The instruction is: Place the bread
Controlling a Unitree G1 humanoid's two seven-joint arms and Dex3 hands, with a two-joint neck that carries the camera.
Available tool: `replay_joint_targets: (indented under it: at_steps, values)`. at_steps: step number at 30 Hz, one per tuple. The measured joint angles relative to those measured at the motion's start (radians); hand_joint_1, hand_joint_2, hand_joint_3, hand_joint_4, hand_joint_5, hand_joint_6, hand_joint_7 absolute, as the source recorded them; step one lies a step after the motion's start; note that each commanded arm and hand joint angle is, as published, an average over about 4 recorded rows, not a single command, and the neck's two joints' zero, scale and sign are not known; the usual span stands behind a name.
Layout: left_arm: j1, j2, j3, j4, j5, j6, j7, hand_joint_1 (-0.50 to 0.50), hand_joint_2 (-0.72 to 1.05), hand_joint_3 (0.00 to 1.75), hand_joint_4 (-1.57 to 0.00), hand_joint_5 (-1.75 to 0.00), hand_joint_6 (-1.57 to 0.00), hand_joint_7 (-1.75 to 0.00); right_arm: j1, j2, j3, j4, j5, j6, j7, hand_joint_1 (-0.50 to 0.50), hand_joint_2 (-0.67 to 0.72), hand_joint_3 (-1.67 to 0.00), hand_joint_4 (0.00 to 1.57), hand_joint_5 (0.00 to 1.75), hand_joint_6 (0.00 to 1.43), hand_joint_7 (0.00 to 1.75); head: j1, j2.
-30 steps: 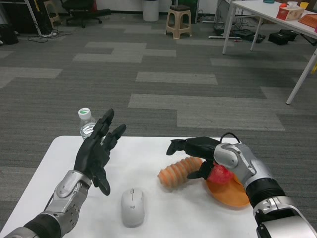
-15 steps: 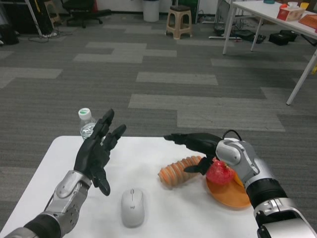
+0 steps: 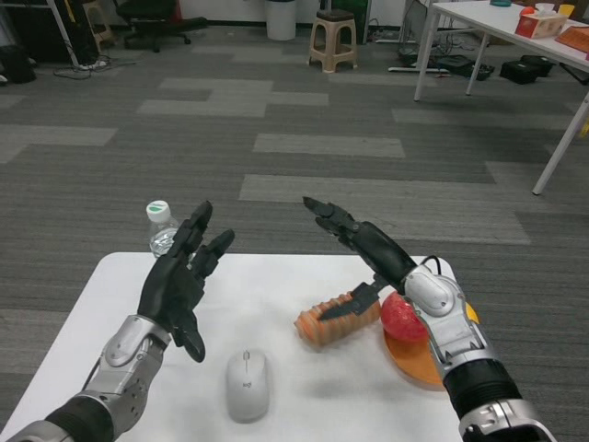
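The bread [image 3: 329, 322], a ridged orange-brown roll, lies on the white table [image 3: 276, 387] just left of an orange plate [image 3: 414, 364]. My right hand [image 3: 361, 243] is raised above and behind the bread, fingers stretched out and apart, holding nothing; its thumb hangs just over the roll. My left hand [image 3: 180, 281] is held up over the table's left side, fingers spread, empty.
A red apple-like fruit [image 3: 403, 317] sits on the orange plate. A white computer mouse [image 3: 247, 384] lies near the front edge. A clear bottle with a green cap [image 3: 161, 228] stands at the table's far left edge. Carpeted floor lies beyond.
My right hand has lifted off the bread and its fingers have straightened upward and away. The bread stays lying beside the plate. The left hand has not moved.
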Motion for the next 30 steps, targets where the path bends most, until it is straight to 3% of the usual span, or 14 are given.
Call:
replay_joint_targets:
  at_steps: [3,7,9,16,20,30]
  values:
    - [0.0,0.0,0.0,0.0,0.0,0.0,0.0,0.5,-0.64,0.09,0.0,-0.41,0.0,0.0,0.022,0.02,-0.002,-0.012,0.077,0.017,-0.037,-0.46,0.3,-0.14,0.0,0.0,0.0,0.0,0.005,0.004]
    - [0.0,0.0,0.003,0.0,0.0,0.0,0.0,0.5,-0.64,0.09,0.0,-0.46,0.0,0.0,0.052,0.054,-0.006,-0.042,0.141,0.022,-0.096,-0.45,0.65,-0.04,0.0,0.0,0.0,0.0,0.011,0.008]
    - [0.0,0.0,0.006,-0.001,0.0,0.0,0.0,0.5,-0.64,0.09,0.0,-0.51,0.0,0.0,0.058,0.061,-0.007,-0.057,0.151,0.022,-0.106,-0.42,0.71,0.0,0.0,0.0,0.0,0.0,0.013,0.009]
    - [0.0,-0.001,0.022,-0.002,0.001,-0.001,0.0,0.5,-0.64,0.09,0.0,-0.41,0.0,0.0,0.077,0.084,-0.027,-0.108,0.172,0.023,-0.151,-0.29,0.72,0.0,0.0,0.0,0.0,0.0,0.008,0.015]
    - [0.0,-0.003,0.031,-0.003,0.001,-0.002,0.0,0.5,-0.64,0.09,0.0,-0.49,0.0,0.0,0.086,0.083,-0.034,-0.126,0.18,0.023,-0.163,-0.25,0.72,0.0,0.0,0.0,0.0,0.0,0.008,0.02]
    - [0.0,-0.007,0.048,-0.026,0.017,-0.008,0.0,0.5,-0.64,0.09,0.0,-0.51,0.0,0.0,0.137,0.076,-0.069,-0.227,0.189,0.026,-0.173,-0.26,0.72,0.0,0.0,0.0,0.0,0.0,-0.003,0.028]
